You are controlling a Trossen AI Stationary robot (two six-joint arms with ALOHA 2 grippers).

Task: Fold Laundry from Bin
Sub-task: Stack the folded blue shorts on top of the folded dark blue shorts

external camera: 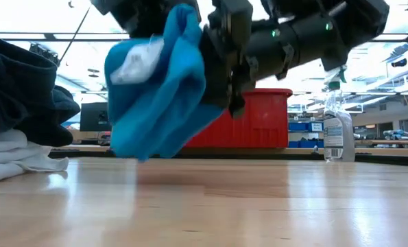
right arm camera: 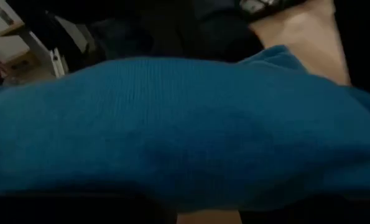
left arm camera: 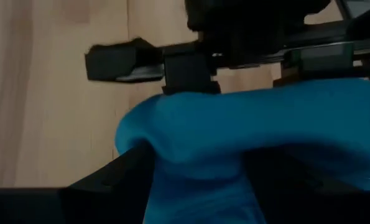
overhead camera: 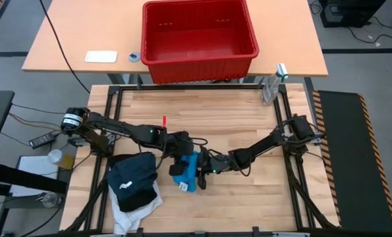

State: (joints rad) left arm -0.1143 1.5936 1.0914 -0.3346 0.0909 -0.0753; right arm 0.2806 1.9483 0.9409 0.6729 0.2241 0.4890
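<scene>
The small bright blue garment (overhead camera: 190,172) with a white tag (external camera: 139,59) hangs between my two grippers over the middle of the wooden table (overhead camera: 248,204). My left gripper (overhead camera: 180,162) is part open on its left side and my right gripper (overhead camera: 205,166) is part open on its right side. The garment fills the right wrist view (right arm camera: 185,124) and lies across the left wrist view (left arm camera: 247,124). The navy, black and white garments (overhead camera: 134,187) lie piled at the table's near left. The red bin (overhead camera: 199,33) stands on the far table. My left gripper holds the blue garment's upper left part (external camera: 164,20) from above; the cloth bunches over its fingers (left arm camera: 110,180), which hides the place of contact. The garment hangs slack below it, low over the table. My right gripper holds the blue garment's right side (external camera: 205,75), coming slanting from the table's right. The cloth (right arm camera: 185,124) covers its fingers, so layers and the kind of hold do not show. The garment sags between the two grippers.
A clear spray bottle (overhead camera: 273,84) stands at the table's far right corner. A small red piece is fixed to the left arm. The garment pile shows at the left of the low view (external camera: 18,137). Bare wood lies to the near right.
</scene>
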